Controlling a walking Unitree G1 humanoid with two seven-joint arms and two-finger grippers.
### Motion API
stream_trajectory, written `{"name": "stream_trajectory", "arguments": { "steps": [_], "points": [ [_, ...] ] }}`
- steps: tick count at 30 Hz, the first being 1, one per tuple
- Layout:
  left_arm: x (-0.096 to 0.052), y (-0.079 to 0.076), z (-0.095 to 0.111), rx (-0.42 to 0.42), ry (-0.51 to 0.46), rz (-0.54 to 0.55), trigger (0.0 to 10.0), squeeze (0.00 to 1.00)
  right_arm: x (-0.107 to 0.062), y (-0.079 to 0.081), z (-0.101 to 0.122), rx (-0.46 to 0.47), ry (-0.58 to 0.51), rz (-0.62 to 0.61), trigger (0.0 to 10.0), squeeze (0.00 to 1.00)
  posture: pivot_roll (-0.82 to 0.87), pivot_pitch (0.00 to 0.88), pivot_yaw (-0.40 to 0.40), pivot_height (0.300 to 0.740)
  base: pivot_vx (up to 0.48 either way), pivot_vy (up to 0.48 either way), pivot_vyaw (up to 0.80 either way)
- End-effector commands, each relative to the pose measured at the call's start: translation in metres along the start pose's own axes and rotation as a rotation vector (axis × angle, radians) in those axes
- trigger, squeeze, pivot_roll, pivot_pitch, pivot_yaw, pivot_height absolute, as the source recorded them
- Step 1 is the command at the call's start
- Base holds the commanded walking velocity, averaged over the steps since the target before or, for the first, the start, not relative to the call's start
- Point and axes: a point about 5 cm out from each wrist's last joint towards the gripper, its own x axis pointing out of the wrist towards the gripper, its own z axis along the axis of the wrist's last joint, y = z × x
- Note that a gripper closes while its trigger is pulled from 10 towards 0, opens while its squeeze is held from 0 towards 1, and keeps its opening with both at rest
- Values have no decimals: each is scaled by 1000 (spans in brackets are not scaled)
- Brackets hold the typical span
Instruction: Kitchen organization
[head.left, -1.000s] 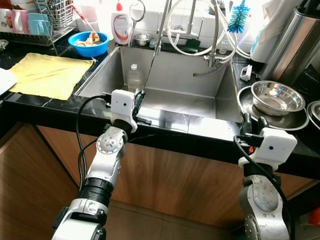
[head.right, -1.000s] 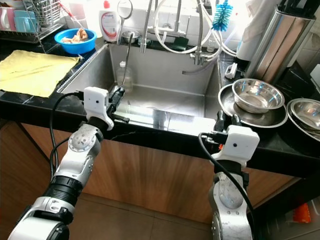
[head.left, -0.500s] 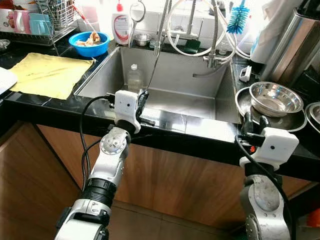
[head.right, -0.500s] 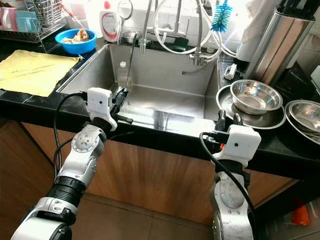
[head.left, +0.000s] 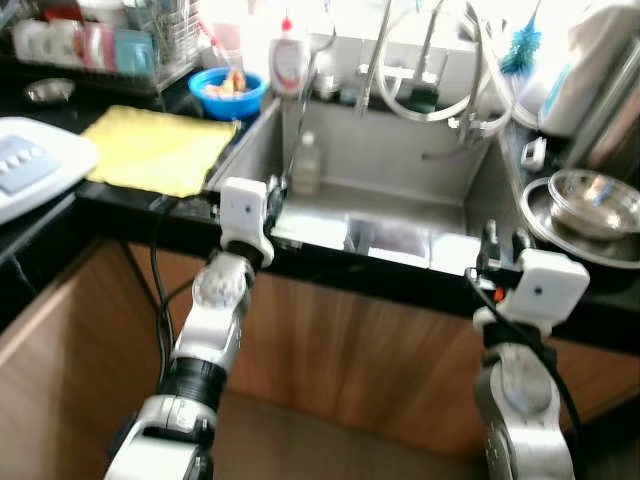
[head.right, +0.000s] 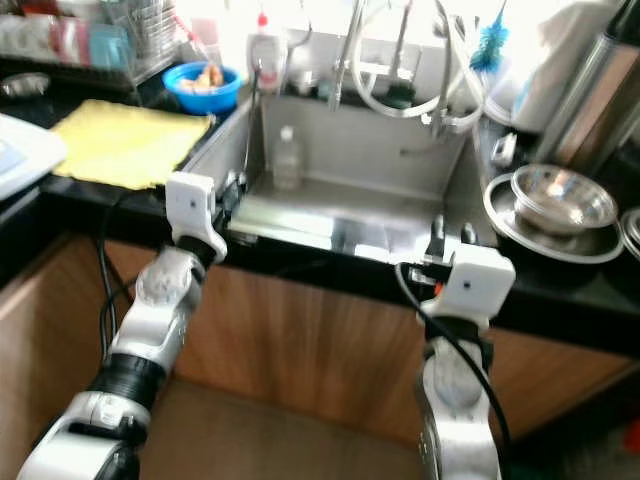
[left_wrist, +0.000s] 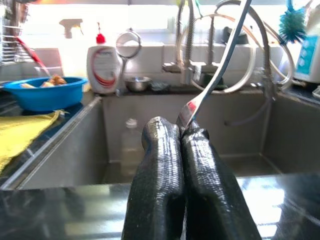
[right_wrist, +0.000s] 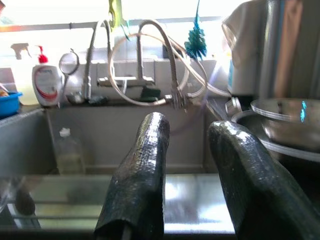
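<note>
My left gripper (left_wrist: 181, 132) is shut on the thin handle of a long metal utensil (left_wrist: 215, 75). The handle rises up and away over the steel sink (head.left: 400, 190), and its far end is cut off. That gripper (head.left: 275, 195) sits at the counter's front edge by the sink's left corner. At the front edge near the sink's right corner, my right gripper (head.left: 503, 238) is open with nothing between its fingers (right_wrist: 142, 170). A clear plastic bottle (head.left: 305, 165) stands inside the sink.
A yellow cloth (head.left: 160, 150) lies on the black counter to the left, with a white appliance (head.left: 30, 170) beside it. A blue bowl (head.left: 228, 90), a soap bottle (head.left: 290, 60) and a dish rack (head.left: 90, 45) line the back. Steel bowls (head.left: 595, 200) are stacked at the right. The picture is blurred.
The whole picture has shifted and blurred, so the camera has moved back and to the left. My left gripper still holds the utensil handle, and both arms stay at the counter edge.
</note>
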Motion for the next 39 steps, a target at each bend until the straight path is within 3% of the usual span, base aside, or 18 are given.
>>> {"name": "stream_trajectory", "arguments": {
  "steps": [1,7,22,39],
  "points": [
    [4,-7,3,-2,-7,-26,10000,0,-1,-5,-2,-4,17,-19,10000,0,21,0,-29,740,0,476,0],
    [3,-13,4,20,-16,-68,10000,0,0,-1,-1,-5,-1,-12,10000,0,26,0,-31,740,0,79,0],
    [5,-12,5,22,-21,-59,10000,0,-1,-5,-3,-12,4,-39,10000,0,21,0,-26,740,0,0,0],
    [1,-16,3,15,-23,-71,10000,0,-3,-9,-3,-42,4,-59,10000,0,10,0,-32,740,287,0,-238]
  ]
}}
